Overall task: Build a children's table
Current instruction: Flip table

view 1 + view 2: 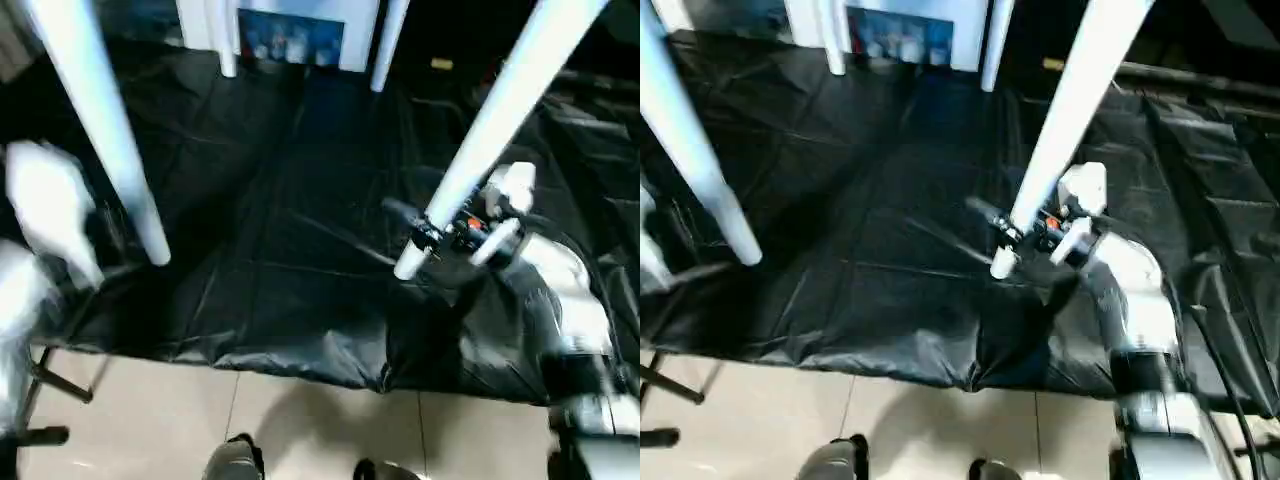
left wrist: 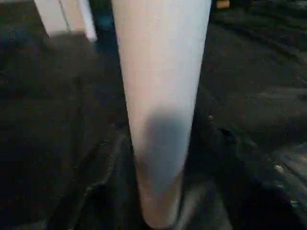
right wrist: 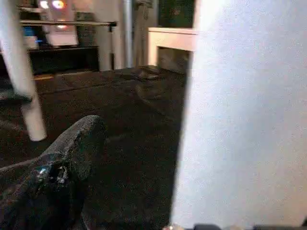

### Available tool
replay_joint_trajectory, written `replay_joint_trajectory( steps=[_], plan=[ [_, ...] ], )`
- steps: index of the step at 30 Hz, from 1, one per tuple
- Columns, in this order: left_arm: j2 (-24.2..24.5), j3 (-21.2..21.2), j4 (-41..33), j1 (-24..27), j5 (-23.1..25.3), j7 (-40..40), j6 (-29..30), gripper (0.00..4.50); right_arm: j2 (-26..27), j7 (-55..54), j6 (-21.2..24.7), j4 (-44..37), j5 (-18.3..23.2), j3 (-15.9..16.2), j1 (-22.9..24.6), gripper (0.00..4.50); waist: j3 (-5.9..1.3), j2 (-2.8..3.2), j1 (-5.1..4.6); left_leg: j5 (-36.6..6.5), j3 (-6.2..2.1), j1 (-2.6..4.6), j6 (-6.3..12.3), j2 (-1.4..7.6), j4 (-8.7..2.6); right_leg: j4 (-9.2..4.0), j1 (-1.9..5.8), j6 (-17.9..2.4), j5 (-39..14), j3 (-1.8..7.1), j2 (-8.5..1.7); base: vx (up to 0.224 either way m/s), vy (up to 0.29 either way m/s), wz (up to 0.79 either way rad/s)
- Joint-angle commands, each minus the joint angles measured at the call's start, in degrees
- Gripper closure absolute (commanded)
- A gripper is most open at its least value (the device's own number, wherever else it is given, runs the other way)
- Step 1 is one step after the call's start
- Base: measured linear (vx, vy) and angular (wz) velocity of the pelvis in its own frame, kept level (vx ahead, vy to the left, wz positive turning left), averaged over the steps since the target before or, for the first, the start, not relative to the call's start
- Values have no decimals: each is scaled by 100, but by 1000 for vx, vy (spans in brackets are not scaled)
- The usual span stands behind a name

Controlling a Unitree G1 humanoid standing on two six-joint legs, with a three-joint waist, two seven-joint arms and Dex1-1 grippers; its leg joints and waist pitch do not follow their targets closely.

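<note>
Black sheeting (image 1: 280, 270) covers the work surface beneath two white table legs. The right leg (image 1: 500, 110) slants from one o'clock down to seven, its foot between the wide-spread fingers of the right gripper (image 1: 440, 240). The left leg (image 1: 100, 130) is nearer the left arm, whose grip I cannot tell.

Black plastic sheet (image 1: 300, 250), wrinkled, spread over table top above pale tile floor (image 1: 300, 420). White cabinet (image 1: 290, 35) w/ blue-lit glass front at sheet's far edge. Black metal stand (image 1: 45, 385) on tiles, just off sheet's near-left corner. Small yellow item (image 1: 441, 64) on far side of sheet, right of cabinet.
</note>
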Motion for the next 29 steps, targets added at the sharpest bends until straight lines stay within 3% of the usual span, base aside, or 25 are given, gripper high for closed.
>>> replay_joint_trajectory(
  steps=[1, 3, 5, 10, 12, 13, 15, 19, 22, 23, 25, 28, 29],
  plan=[
    [-69, 84, -284, 73, -159, 43, -36, 146, 24, -246, 155, -639, 44, -162, 395, 0, -515, 130, -22, -340, -33, 281, 311, 142, -268, -138, 195, -1348, 1053, 76, -74, 0, 0, 0],
    [-95, 111, -315, 107, -168, 73, -34, 131, 43, -299, 165, -746, 38, -165, 487, 0, -486, 113, -22, -732, -33, 262, 251, 162, -310, -180, 212, -1289, 589, 88, -116, 0, 0, 0],
    [-207, 242, -495, 284, -201, 252, -54, 124, 144, -620, 100, -1218, -57, -181, 941, 0, -444, 129, -34, -1439, -49, 283, 40, 208, -378, -280, 183, -1106, -522, 113, -163, 0, 0, 0],
    [-576, 469, -942, 625, -165, 649, -486, 124, 448, -1428, -223, -1867, -463, -278, 1735, 0, -433, 157, -88, -2338, -97, 302, -322, 215, -435, -397, 109, -753, -1649, 135, -157, 0, 0, 0],
    [-644, 486, -1001, 663, -170, 698, -538, 124, 480, -1513, -272, -1908, -553, -280, 1822, 0, -438, 165, -105, -2401, -106, 297, -358, 213, -437, -401, 105, -712, -1700, 137, -154, 0, 0, 0],
    [-788, 442, -1163, 846, -138, 805, -512, 124, 557, -1682, -270, -2078, -644, -303, 2086, 0, -437, 177, -108, -2444, -110, 313, -369, 215, -437, -404, 91, -693, -1684, 138, -144, 0, 0, 0],
    [-894, 395, -1274, 1024, -90, 874, -507, 124, 598, -1822, -245, -2191, -748, -314, 2262, 0, -436, 177, -126, -2433, -113, 278, -345, 206, -432, -404, 103, -643, -1609, 143, -139, 0, 0, 0],
    [-1139, 229, -1500, 1439, 164, 1169, -444, 124, 615, -2138, -31, -2501, -956, -309, 2650, 0, -431, 176, -143, -2745, -121, 300, -339, 186, -430, -473, 69, -444, -2225, 153, -140, 0, 0, 0],
    [-1519, -61, -1831, 1861, 429, 1646, -244, 124, 711, -2505, 355, -2905, -1140, -127, 3192, 0, -389, 184, -142, -2876, -142, 286, -391, 216, -451, -511, 47, -336, -2302, 162, -128, 0, 0, 0],
    [-1691, -169, -1989, 2033, 510, 1836, -181, 124, 786, -2614, 492, -3069, -1146, -39, 3349, 0, -374, 191, -150, -3198, -150, 309, -424, 186, -449, -550, 19, -263, -2710, 158, -120, 0, 0, 0],
    [-1913, -345, -2208, 2302, 719, 2087, -175, 124, 896, -2799, 657, -3281, -1195, 103, 3530, 0, -396, 175, -169, -3384, -194, 330, -465, 169, -428, -602, 11, -136, -3145, 150, -152, 0, 0, 0],
    [-2064, -593, -2422, 2616, 981, 2230, -229, 124, 1014, -2977, 897, -3429, -1269, 266, 3602, 0, -379, 146, -204, -3333, -235, 269, -455, 172, -471, -606, 46, -40, -3114, 121, -139, 0, 0, 0],
    [-2108, -648, -2462, 2681, 1073, 2272, -269, 124, 1037, -3030, 1002, -3465, -1294, 308, 3612, 0, -382, 166, -206, -3300, -247, 262, -462, 171, -485, -592, 60, -21, -3008, 116, -121, 0, 0, 0]
  ],
)
